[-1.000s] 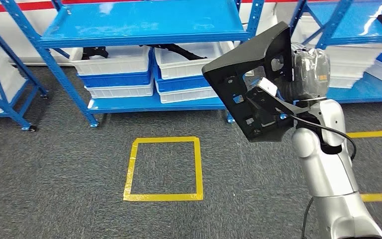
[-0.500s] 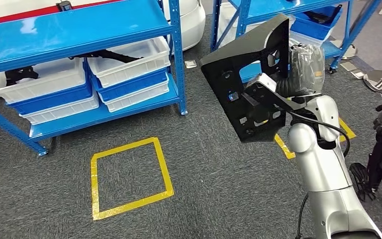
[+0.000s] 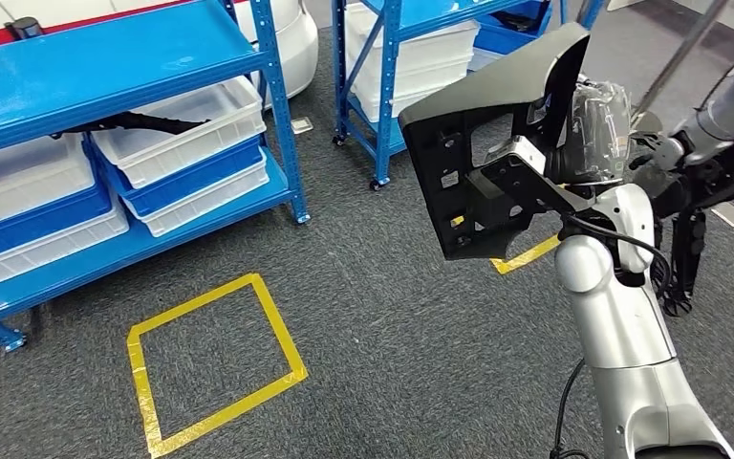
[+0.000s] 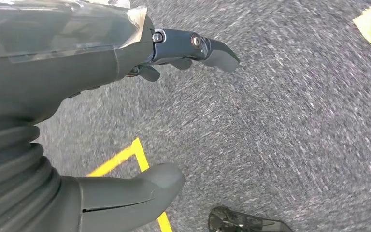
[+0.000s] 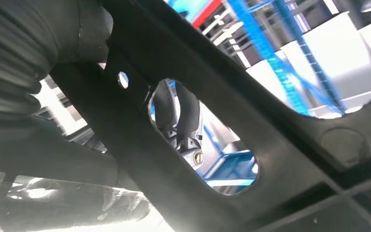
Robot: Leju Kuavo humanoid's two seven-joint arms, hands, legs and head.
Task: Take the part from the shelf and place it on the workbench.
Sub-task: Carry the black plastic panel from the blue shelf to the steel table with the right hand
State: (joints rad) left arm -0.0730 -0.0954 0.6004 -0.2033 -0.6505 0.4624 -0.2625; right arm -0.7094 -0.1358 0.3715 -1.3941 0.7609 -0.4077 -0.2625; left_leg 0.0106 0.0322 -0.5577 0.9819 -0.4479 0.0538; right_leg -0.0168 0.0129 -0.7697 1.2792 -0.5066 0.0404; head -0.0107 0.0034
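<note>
The part (image 3: 497,143) is a large black plastic panel with cut-outs and mounting holes, held upright in the air at chest height. My right hand (image 3: 594,117), wrapped in clear film, grips it from behind at its right edge. In the right wrist view the part (image 5: 280,164) crosses close in front of the camera, and dark fingers (image 5: 188,123) show through one of its openings. My left hand (image 4: 92,87) hangs over the grey carpet with thumb and fingers apart and nothing in it.
A blue shelf rack (image 3: 105,57) with white bins (image 3: 177,120) stands at the left, and a second rack (image 3: 392,48) behind the part. A yellow tape square (image 3: 205,359) marks the carpet. Dark and silver machine parts (image 3: 717,134) stand at the right.
The whole picture has shifted: the camera has swung to the right, so the shelves and the tape square slide left. The part stays in my right hand, in the same pose.
</note>
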